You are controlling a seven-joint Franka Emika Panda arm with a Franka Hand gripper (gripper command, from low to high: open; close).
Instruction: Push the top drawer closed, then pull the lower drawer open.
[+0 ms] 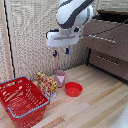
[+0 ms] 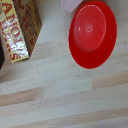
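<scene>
The dark brown cabinet stands at the exterior view's right. Its top drawer juts forward from the cabinet body, with a dark gap above it and a thin silver bar handle. Below it the lower drawer sits further back, its shorter front carrying its own silver handle. My gripper hangs in the air to the left of the cabinet, pointing down, open and holding nothing. It is well apart from both drawers. In the wrist view the fingers do not show.
On the wooden floor below the gripper are a red bowl, a pink cup and a yellow-red snack box. A red shopping basket stands at the exterior view's lower left. A woven screen forms the back wall.
</scene>
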